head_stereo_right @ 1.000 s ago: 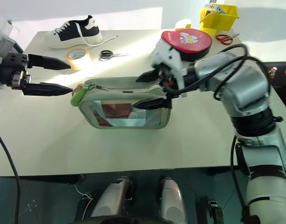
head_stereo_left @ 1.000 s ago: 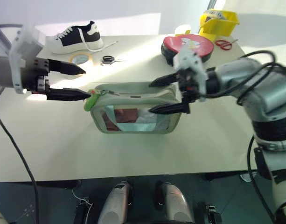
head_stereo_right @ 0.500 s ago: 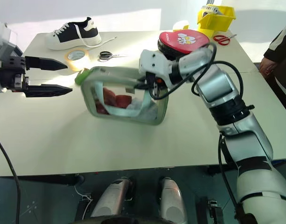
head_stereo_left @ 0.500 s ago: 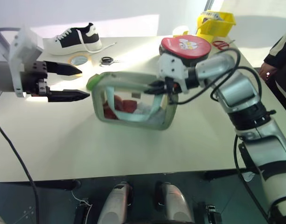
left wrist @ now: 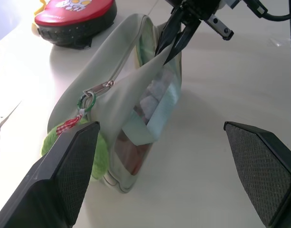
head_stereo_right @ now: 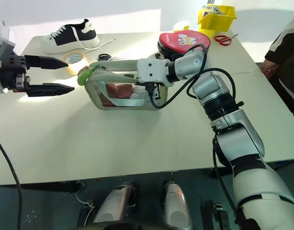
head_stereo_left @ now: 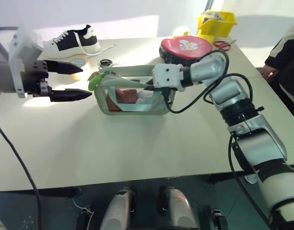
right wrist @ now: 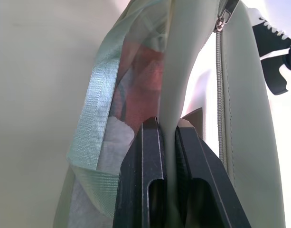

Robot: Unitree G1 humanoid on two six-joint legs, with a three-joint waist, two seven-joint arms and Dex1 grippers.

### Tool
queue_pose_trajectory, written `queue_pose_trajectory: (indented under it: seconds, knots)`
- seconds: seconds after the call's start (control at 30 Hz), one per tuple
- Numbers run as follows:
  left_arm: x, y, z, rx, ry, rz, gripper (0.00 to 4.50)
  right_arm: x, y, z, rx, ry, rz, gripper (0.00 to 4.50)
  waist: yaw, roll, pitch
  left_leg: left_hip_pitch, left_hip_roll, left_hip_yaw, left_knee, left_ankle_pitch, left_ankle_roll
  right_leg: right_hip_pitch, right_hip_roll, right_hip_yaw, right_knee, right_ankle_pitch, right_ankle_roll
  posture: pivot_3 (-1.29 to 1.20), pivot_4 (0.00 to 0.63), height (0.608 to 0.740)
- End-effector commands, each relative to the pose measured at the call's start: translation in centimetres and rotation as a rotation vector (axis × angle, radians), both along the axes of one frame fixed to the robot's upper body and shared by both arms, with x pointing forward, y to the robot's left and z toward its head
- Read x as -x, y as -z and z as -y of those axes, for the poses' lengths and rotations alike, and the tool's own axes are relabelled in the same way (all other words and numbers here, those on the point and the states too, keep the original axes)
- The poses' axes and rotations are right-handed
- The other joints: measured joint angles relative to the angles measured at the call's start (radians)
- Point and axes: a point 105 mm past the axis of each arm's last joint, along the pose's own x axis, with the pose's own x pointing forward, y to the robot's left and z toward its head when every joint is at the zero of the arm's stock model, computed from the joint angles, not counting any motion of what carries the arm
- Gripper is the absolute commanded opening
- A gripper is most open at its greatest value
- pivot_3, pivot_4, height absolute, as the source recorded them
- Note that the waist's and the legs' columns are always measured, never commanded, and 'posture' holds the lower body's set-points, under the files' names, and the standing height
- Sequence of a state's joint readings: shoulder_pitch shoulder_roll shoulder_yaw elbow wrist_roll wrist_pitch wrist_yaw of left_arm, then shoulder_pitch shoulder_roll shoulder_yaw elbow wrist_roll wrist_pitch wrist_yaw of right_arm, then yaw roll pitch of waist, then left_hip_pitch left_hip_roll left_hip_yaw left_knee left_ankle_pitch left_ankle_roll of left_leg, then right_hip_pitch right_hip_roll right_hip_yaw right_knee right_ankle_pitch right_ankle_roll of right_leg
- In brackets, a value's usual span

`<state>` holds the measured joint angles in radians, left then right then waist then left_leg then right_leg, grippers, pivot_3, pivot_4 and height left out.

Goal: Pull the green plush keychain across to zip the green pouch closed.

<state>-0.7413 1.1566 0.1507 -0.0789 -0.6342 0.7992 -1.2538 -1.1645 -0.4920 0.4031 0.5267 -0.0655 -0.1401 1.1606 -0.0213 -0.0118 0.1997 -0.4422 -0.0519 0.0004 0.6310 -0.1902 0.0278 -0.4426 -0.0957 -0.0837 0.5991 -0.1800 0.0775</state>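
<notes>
The right gripper [right wrist: 166, 142] is clamped on the top edge of the green pouch [head_stereo_left: 132, 96], pinching the fabric beside the zipper at the pouch's 3 o'clock end. The pouch stands on the white table [head_stereo_left: 137, 143], clear window toward the robot, red and white items inside. The green plush keychain [head_stereo_left: 93, 81] hangs from the zipper pull at the pouch's 9 o'clock end. Just beyond it, further toward 9 o'clock, the left gripper [head_stereo_left: 72, 81] hovers with fingers spread wide, holding nothing. A sneaker [head_stereo_left: 70, 39], tape roll [head_stereo_right: 74, 58], and red-and-black case [head_stereo_left: 187, 48] lie toward 12 o'clock.
</notes>
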Motion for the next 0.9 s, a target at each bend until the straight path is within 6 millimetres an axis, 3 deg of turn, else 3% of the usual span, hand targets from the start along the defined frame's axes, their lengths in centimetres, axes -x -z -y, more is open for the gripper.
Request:
queue_pose_trajectory:
  seconds: [0.03, 0.2, 0.33, 0.47, 0.6, 0.7, 0.83, 0.9]
  knots:
    - [0.1, -0.8, -0.4, 0.002, -0.022, 0.045, 4.5, 0.0, -1.2, -0.3, -0.022, -0.007, 0.024, 0.81, 0.001, 0.0, 0.0, 0.0, 0.0, 0.0, 0.0, 0.0, 0.0, 0.0, 0.0, 0.0, 0.0, 0.0, 0.0, 0.0, 0.15, 0.74]
    - [-0.3, -0.6, -1.8, 0.034, -0.108, 0.052, 4.5, 0.1, -4.9, 2.0, -0.115, 0.074, 0.059, 3.15, 0.005, 0.001, 0.0, 0.0, 0.0, 0.0, 0.0, 0.0, 0.0, 0.0, 0.0, 0.0, 0.001, 0.0, -0.001, 0.0, 0.15, 0.74]
    - [-1.2, 0.1, -4.0, 0.108, -0.234, 0.055, 4.5, 1.1, -6.4, 4.0, -0.171, 0.14, 0.048, 3.15, 0.012, 0.001, 0.0, -0.001, 0.0, 0.0, 0.0, 0.0, 0.0, -0.001, -0.001, 0.001, 0.0, 0.0, 0.0, 0.0, 0.15, 0.74]
    - [-2.6, 2.2, -5.5, 0.202, -0.316, 0.023, 4.5, 1.4, -4.0, 5.0, -0.182, 0.21, -0.02, 3.15, 0.011, 0.0, -0.001, 0.0, 0.0, 0.0, -0.001, 0.0, 0.0, 0.0, -0.001, 0.0, 0.0, 0.0, -0.001, 0.0, 0.15, 0.74]
    - [-4.8, 2.9, -4.5, 0.288, -0.324, 0.019, 4.5, 1.0, -1.3, 5.1, -0.174, 0.243, -0.075, 3.15, 0.015, -0.001, -0.001, 0.0, 0.0, 0.0, 0.001, 0.0, 0.0, 0.001, -0.002, 0.0, 0.0, 0.0, -0.001, 0.0, 0.15, 0.74]
    - [-6.1, 3.6, -3.7, 0.299, -0.33, 0.023, 4.5, 0.4, -0.6, 4.8, -0.194, 0.263, -0.098, 2.32, 0.013, -0.001, -0.001, 0.0, -0.001, 0.0, 0.002, 0.0, 0.0, 0.001, -0.002, 0.0, 0.001, 0.002, 0.002, 0.0, 0.15, 0.74]
    - [-6.7, 4.2, -2.1, 0.327, -0.294, 0.008, 4.5, 0.3, -0.7, 4.4, -0.205, 0.265, -0.102, 0.2, 0.009, -0.001, -0.001, 0.0, -0.001, 0.0, 0.001, 0.0, 0.0, 0.0, -0.002, 0.001, 0.001, 0.002, 0.002, 0.0, 0.15, 0.74]
    - [-6.6, 4.4, -1.7, 0.319, -0.276, 0.0, 4.5, 0.3, -0.8, 4.4, -0.208, 0.264, -0.103, 0.04, 0.008, -0.001, -0.001, 0.0, -0.001, 0.0, 0.001, 0.0, 0.0, 0.0, -0.002, 0.001, 0.002, 0.002, 0.002, 0.0, 0.15, 0.74]
